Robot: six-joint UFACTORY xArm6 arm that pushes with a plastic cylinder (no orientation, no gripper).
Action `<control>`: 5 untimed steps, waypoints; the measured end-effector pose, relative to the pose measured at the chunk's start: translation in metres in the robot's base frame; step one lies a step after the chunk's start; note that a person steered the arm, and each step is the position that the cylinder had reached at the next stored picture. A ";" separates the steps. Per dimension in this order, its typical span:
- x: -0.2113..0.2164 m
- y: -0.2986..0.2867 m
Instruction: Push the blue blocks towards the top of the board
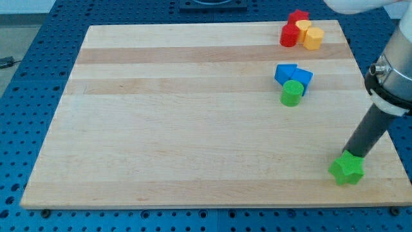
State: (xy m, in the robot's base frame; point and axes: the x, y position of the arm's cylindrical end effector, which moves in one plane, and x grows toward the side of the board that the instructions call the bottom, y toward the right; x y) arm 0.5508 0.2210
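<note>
My tip (pixel 351 156) touched the green star block (pixel 347 169) at lower right, holding nothing, well below the blue blocks (pixel 293 75) at upper right, the green cylinder (pixel 291 93) against their underside.

The board (pixel 193 116) is pale wood with a smooth, matt finish and visible lengthwise grain in lighter and darker bands. The blue blocks (pixel 293 75), the green cylinder (pixel 291 93) and the green star block (pixel 347 169) at lower right look like matt painted pieces. The rod (pixel 370 132) is dark with a dull sheen.
</note>
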 end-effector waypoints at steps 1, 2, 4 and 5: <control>-0.011 0.000; -0.048 0.000; -0.094 0.004; -0.118 0.004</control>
State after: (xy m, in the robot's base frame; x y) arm 0.4325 0.2250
